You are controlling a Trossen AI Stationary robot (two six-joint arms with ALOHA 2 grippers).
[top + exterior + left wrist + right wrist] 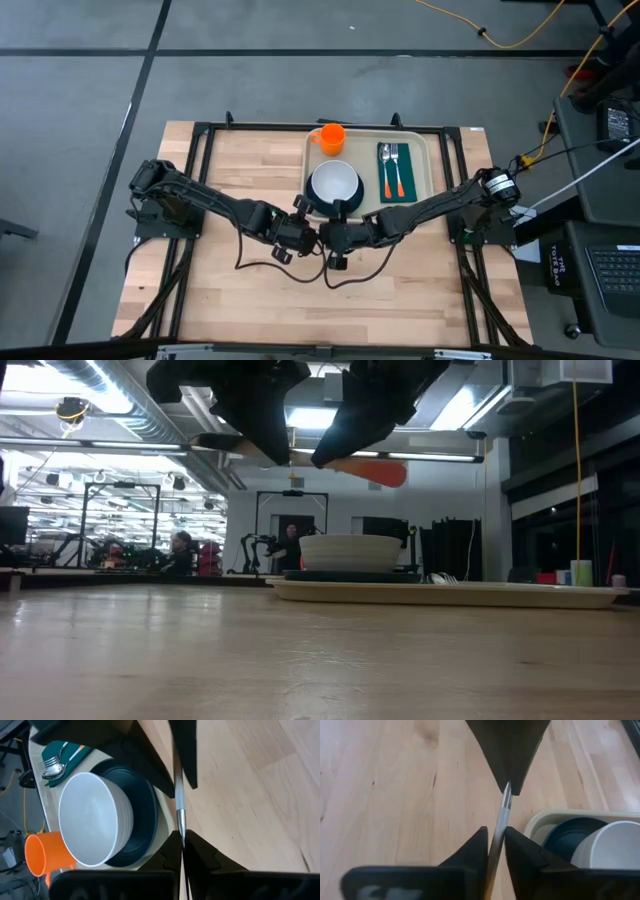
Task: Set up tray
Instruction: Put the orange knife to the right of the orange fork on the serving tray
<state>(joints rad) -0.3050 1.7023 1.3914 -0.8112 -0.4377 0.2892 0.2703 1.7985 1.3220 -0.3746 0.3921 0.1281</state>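
Two grippers, left gripper (181, 845) and right gripper (495, 837), met above the desk (230, 290), the left clenched and the right closing on one slim silver utensil (179, 800), just beside the tray (425, 150) at the desk's far edge

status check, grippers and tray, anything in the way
Left gripper shut and right gripper closing on one thin metal utensil near tray corner. Tray holds plate, bowl, cup, napkin, cutlery. Nothing blocking.

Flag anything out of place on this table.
One thing: a slim silver metal utensil is off the large beige plastic tray, clamped by the left hand with the right hand closing on its other end above the wooden table. The tray's contents look neat.
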